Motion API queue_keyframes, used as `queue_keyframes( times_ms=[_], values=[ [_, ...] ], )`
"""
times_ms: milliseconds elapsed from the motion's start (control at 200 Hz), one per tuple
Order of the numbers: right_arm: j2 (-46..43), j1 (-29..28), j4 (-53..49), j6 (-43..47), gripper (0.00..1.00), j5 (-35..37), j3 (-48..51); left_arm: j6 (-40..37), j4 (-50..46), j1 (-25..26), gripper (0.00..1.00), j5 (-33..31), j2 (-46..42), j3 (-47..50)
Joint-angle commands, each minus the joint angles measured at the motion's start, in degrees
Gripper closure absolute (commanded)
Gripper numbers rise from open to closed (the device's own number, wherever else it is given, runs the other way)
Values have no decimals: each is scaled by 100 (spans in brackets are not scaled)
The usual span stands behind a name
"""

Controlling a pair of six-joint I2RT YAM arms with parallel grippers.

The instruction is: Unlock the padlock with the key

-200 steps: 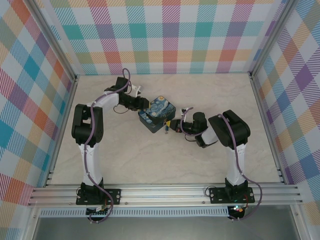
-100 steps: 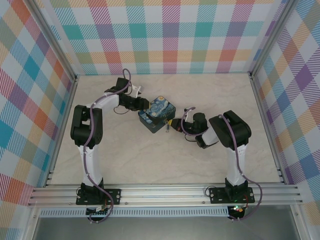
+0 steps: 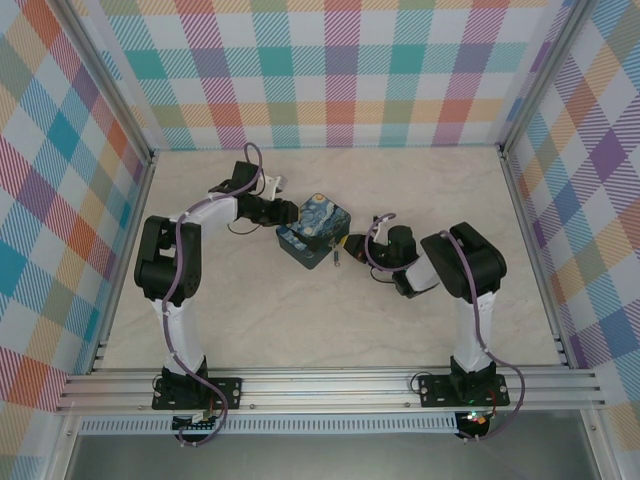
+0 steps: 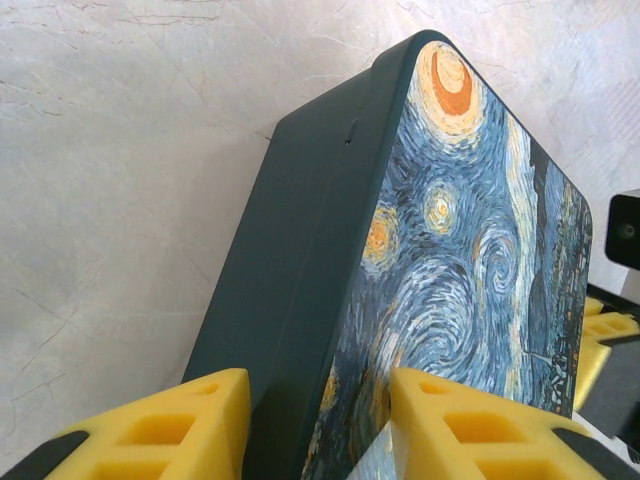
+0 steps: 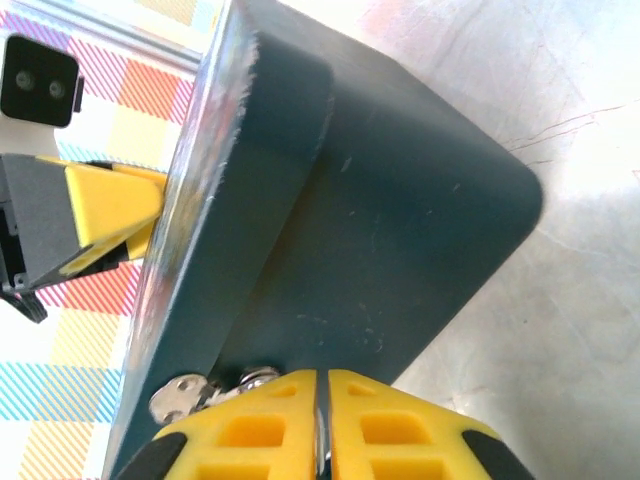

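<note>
The key (image 5: pixel 318 432) is a thin grey metal strip seen edge-on, clamped in the closed right gripper (image 5: pixel 322 385), just beside the lower edge of the tin (image 5: pixel 400 200). The padlock (image 3: pixel 337 254) is a tiny speck at the tin's right corner, too small to tell whether it is locked

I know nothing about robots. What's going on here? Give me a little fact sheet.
Table: pale marbled top
Tin: blue swirl-painted lid, dark sides
Left gripper: yellow fingers clamped on the tin's edge
Right gripper: shut on a thin metal key, at the tin's side
</note>
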State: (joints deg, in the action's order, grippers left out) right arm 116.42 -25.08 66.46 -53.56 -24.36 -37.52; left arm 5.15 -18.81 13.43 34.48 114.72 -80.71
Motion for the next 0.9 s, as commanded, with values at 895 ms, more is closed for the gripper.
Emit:
queue_keyframes(
  times_ms=[895],
  values=[
    [467,188,37,970,54,-1440,-622,-93,-809,72,60,-609,424,-228]
  ],
)
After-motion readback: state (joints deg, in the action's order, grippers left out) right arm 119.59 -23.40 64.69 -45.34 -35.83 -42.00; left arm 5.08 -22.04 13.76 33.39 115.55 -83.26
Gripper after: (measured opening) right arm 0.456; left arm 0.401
